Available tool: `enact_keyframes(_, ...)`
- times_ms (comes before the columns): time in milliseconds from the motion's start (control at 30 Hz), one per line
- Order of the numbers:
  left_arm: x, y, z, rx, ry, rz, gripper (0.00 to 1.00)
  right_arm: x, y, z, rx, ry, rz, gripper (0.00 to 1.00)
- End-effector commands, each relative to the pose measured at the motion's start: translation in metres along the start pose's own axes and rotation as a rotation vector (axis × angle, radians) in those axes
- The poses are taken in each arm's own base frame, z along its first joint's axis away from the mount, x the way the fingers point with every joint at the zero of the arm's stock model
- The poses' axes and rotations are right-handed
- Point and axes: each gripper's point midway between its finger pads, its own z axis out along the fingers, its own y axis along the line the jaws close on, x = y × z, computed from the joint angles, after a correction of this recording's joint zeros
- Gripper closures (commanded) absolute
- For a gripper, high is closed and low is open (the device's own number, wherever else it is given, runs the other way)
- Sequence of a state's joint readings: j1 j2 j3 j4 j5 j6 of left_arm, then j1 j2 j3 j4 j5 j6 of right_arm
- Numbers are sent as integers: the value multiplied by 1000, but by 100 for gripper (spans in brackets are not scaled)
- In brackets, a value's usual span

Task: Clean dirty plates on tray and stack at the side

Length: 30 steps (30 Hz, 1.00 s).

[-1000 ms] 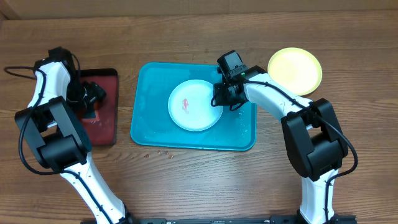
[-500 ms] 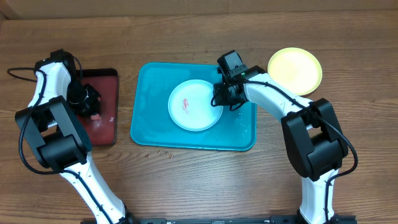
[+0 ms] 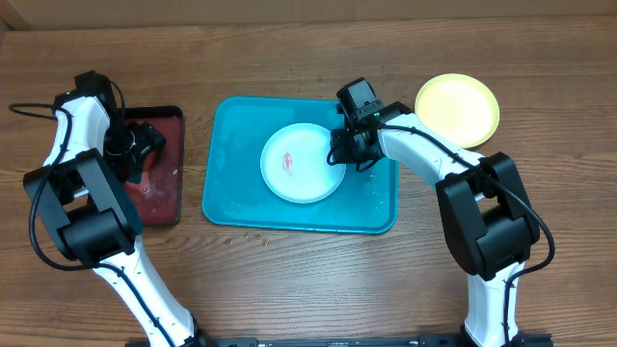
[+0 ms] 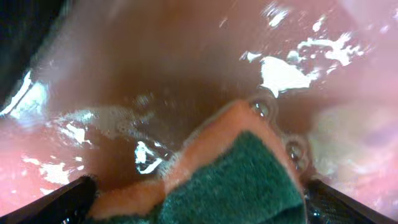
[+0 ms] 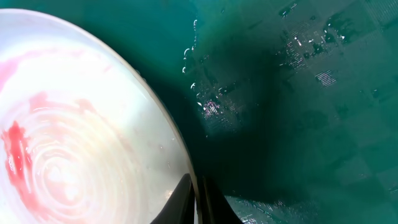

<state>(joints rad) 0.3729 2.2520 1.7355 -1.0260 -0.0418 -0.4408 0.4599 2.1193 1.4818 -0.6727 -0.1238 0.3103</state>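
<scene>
The right fingers (image 5: 181, 208) pinch the smeared white plate's (image 3: 302, 164) rim, likely steadying it on the tray (image 3: 231, 198), while the left fingers (image 4: 62, 202) clamp a sponge (image 4: 230, 180) against the wet red tray (image 3: 159, 198).

Left claw (image 3: 144, 146) nudged back (with sponge (image 4: 231, 182)).

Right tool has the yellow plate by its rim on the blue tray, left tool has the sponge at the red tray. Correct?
No. The right tool grips the white plate, red-smeared, by its rim on the blue tray, as the right wrist view shows; the yellow plate lies off the tray, on the table. The rest holds.
</scene>
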Motion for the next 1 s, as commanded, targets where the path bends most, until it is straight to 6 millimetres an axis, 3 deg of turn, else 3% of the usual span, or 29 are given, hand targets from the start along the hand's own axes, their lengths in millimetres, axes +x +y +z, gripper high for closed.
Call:
enact_keyframes(0, 1, 3, 10, -35, -1, 80, 20, 8, -11, 14, 45, 26, 9, 95)
enact_keyframes(33, 1, 3, 10, -36, 3, 102, 44, 8, -11, 14, 45, 26, 9, 95)
enact_keyframes(67, 3, 4, 10, -38, 8, 115, 53, 8, -11, 14, 45, 26, 9, 95)
enact_keyframes(167, 7, 6, 10, -46, 28, 136, 65, 7, -10, 14, 44, 23, 8, 95)
enact_keyframes(233, 10, 7, 10, -49, 38, 150, 81, 6, -10, 14, 43, 20, 8, 95)
enact_keyframes(267, 10, 7, 9, -51, 41, 149, 82, 6, -10, 14, 42, 19, 8, 95)
enact_keyframes(333, 15, 8, 9, -52, 60, 149, 73, 6, -10, 14, 42, 19, 8, 95)
enact_keyframes(400, 22, 8, 9, -45, 90, 150, 12, 6, -10, 14, 42, 19, 8, 95)
enact_keyframes(433, 23, 9, 8, -48, 97, 150, 0, 6, -10, 14, 42, 18, 8, 95)
enact_keyframes(833, 46, 21, 1, -86, 199, 198, 1, 5, -10, 14, 42, 18, 9, 93)
enact_keyframes(967, 51, 24, 0, -88, 227, 269, 17, 6, -11, 14, 43, 19, 9, 93)
